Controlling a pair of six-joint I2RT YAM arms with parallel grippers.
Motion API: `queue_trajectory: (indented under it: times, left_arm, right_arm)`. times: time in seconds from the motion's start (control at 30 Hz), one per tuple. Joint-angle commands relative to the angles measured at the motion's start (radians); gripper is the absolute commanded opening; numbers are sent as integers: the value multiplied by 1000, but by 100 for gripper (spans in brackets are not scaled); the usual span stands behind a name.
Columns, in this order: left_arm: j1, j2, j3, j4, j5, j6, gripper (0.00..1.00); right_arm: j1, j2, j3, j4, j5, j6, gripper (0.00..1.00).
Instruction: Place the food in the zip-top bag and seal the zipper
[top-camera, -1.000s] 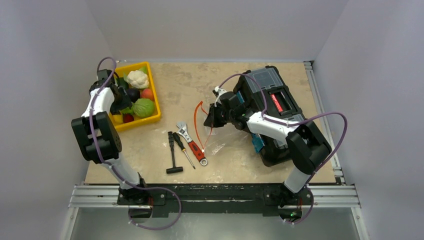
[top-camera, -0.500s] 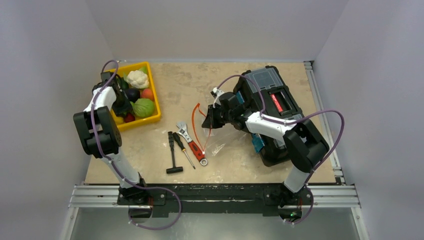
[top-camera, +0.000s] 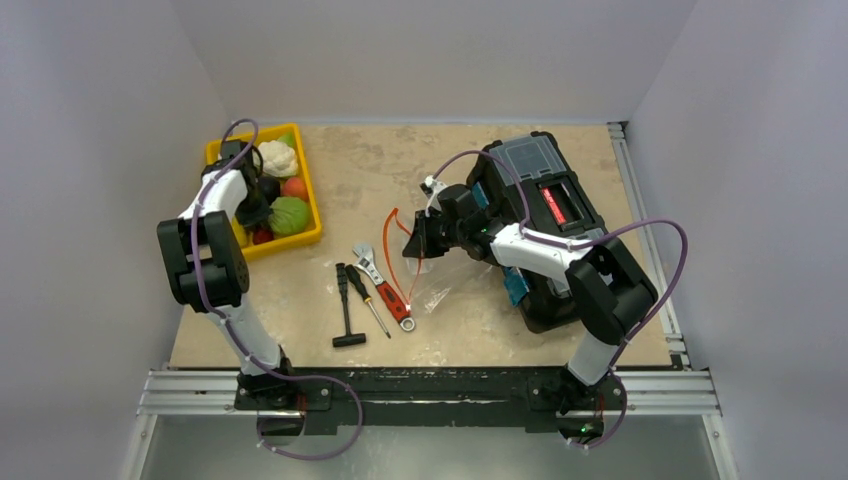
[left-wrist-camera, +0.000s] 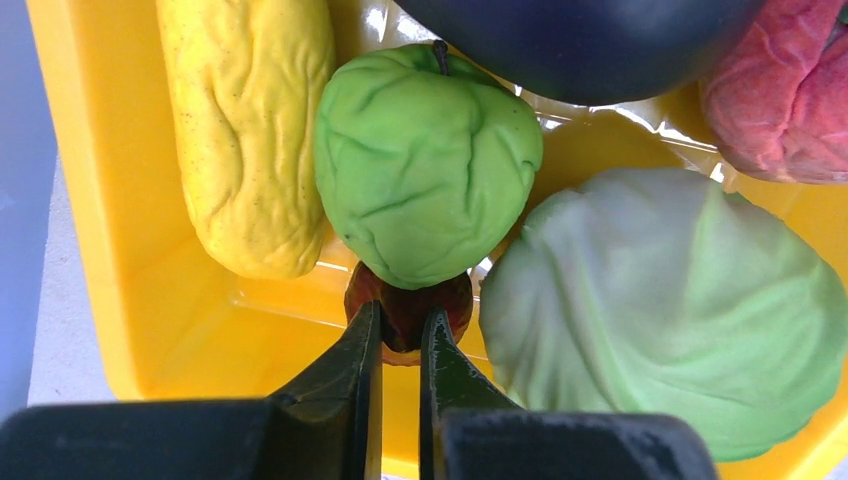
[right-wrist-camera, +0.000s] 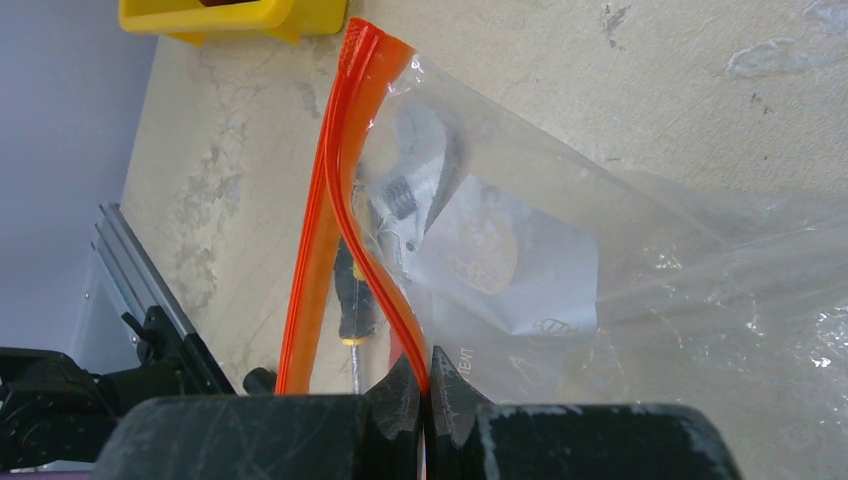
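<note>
My left gripper (left-wrist-camera: 401, 335) reaches down into the yellow bin (left-wrist-camera: 120, 250), and its jaws are shut on a small dark red fruit (left-wrist-camera: 410, 300). That fruit lies half under a green apple (left-wrist-camera: 425, 180). Around them lie a yellow piece (left-wrist-camera: 250, 130), a dark purple eggplant (left-wrist-camera: 580, 40) and a pale-green cabbage (left-wrist-camera: 670, 310). From above, the left gripper (top-camera: 256, 222) is over the bin's near half, beside the cabbage. My right gripper (right-wrist-camera: 428, 385) is shut on one strip of the orange zipper (right-wrist-camera: 345, 150), holding the clear zip-top bag (right-wrist-camera: 620, 260) open and lifted.
A white cauliflower (top-camera: 277, 157) sits at the bin's far end. A red-handled wrench (top-camera: 385, 285), a screwdriver (top-camera: 368, 300) and a black T-handle tool (top-camera: 345, 315) lie left of the bag. A black toolbox (top-camera: 540, 200) stands behind the right arm.
The left arm swung further over the bin and its jaws closed on the small dark red fruit. The right arm kept holding the bag's zipper with hardly any movement.
</note>
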Motion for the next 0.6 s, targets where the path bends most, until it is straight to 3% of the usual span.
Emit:
queue_trajectory:
  times: [0.0, 0.3, 0.43, 0.57]
  left_arm:
    - [5, -47, 21, -22, -43, -3, 0]
    - [-11, -398, -104, -46, -18, -94, 0]
    - [-24, -581, -163, -66, 185, -141, 0]
    - [-49, -764, -255, -27, 478, -194, 0]
  right_arm:
    - [-4, -13, 21, 20, -7, 0, 0]
    - [-4, -12, 67, -23, -8, 34, 0]
    - [-4, -20, 65, -23, -30, 79, 0]
    - [-4, -37, 53, -41, -15, 112, 0]
